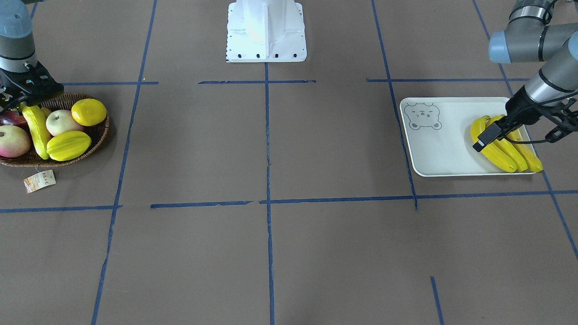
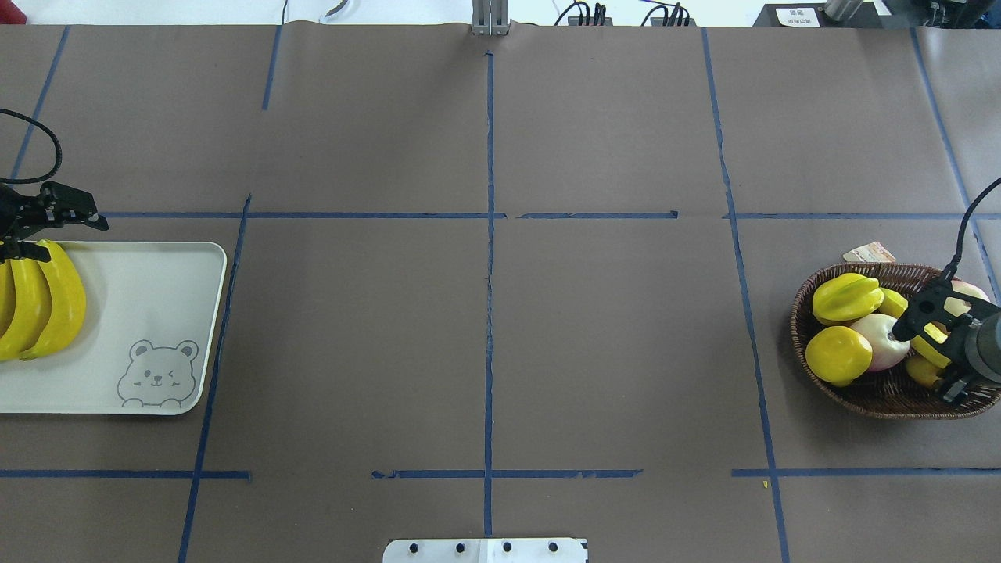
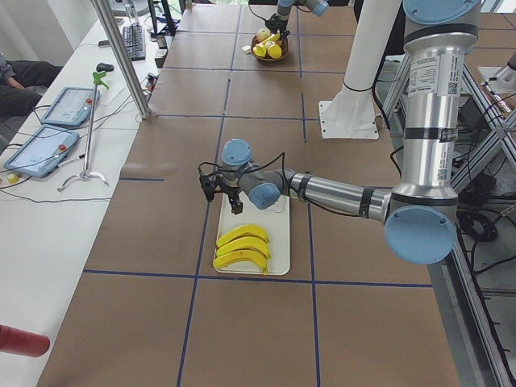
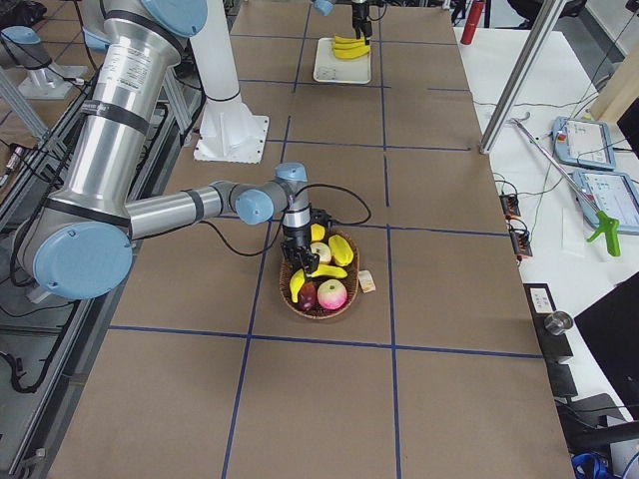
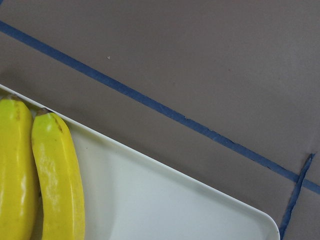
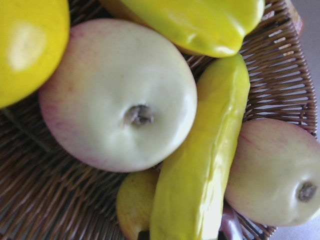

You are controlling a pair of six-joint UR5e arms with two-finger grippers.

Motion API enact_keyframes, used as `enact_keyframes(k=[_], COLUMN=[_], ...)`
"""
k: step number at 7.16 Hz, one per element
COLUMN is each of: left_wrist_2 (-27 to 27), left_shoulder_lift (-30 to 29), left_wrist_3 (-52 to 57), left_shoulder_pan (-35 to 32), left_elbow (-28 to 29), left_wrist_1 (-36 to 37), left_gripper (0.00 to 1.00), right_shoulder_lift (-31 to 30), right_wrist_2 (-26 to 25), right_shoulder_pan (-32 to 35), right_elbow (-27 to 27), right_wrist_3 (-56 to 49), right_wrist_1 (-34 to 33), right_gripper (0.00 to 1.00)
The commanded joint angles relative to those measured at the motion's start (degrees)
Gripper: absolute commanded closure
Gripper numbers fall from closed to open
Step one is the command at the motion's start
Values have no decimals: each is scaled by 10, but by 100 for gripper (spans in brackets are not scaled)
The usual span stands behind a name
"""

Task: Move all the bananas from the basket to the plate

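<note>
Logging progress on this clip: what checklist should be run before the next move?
1. Bananas on plate: ok, three bananas lie on the plate.
2. Basket emptied of bananas: not ok, a fourth banana lies in the basket.
3. Right end effector aligned: ok, fingers either side of the fourth banana.
4. Its grip: cannot tell.
5. Left end effector empty: ok, open.
6. Plate space: ok, bare beside the three.

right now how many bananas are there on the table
4. Three bananas lie side by side on the white tray, away from its bear print. One banana lies in the basket; other fruit there could hide more.
</note>
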Motion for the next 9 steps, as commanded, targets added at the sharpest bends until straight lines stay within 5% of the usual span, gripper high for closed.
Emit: enact_keyframes(k=[1,3,9], left_wrist_2=[1,1,0], left_shoulder_lift=[0,0,-36], left_wrist_3=[0,-1,0], left_shoulder_pan=[1,2,8], left_elbow=[0,1,-11], left_wrist_1=[0,0,-3], left_gripper=[0,0,0], right_shoulder_lift=[-4,-10,57], right_wrist_2=[6,23,236], right_shoulder_pan=[29,59,191], right_elbow=[17,36,54], right_wrist_3=[-12,-12,21], right_wrist_1=[-1,-1,7], right_gripper=[79,81,83])
